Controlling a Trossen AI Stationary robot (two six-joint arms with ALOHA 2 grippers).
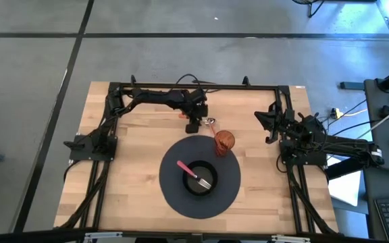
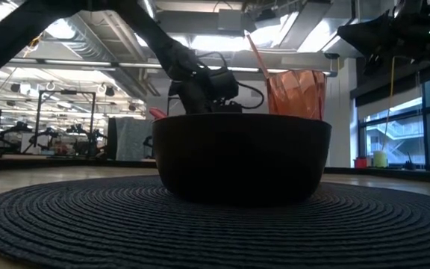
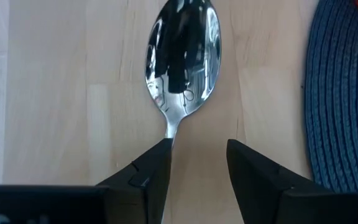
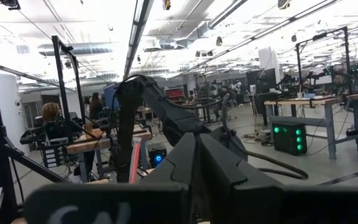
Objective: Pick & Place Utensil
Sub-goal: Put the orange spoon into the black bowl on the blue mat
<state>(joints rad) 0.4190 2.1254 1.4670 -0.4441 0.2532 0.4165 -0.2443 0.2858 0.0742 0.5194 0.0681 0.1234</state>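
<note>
A shiny metal spoon [image 3: 182,56] lies flat on the wooden table [image 1: 134,155], just beyond the far edge of the round dark placemat [image 1: 174,196]. My left gripper [image 3: 197,146] hangs over its handle end, open and pointing steeply down. The spoon's neck [image 3: 170,129] runs in beside one fingertip, and the handle is hidden under the gripper. In the high view the left gripper [image 1: 193,127] is left of the spoon [image 1: 210,122]. A black bowl [image 1: 200,179] on the mat holds a pink-handled fork [image 1: 189,169]. My right gripper [image 1: 265,121] waits shut at the right. My left gripper stands open over the spoon's handle, coming at it from above and slanting, with the fingers lying along the spoon. The neck [image 3: 170,129] disappears beside one fingertip [image 3: 157,158]. Whether that finger touches it I cannot tell.
An orange translucent cup [image 1: 224,142] stands on the mat's far edge just right of the spoon, with a thin stick [image 2: 256,56] leaning in it. In the low view the bowl [image 2: 241,157] fills the foreground. Dark arm frames run along the table's left, right and far sides.
</note>
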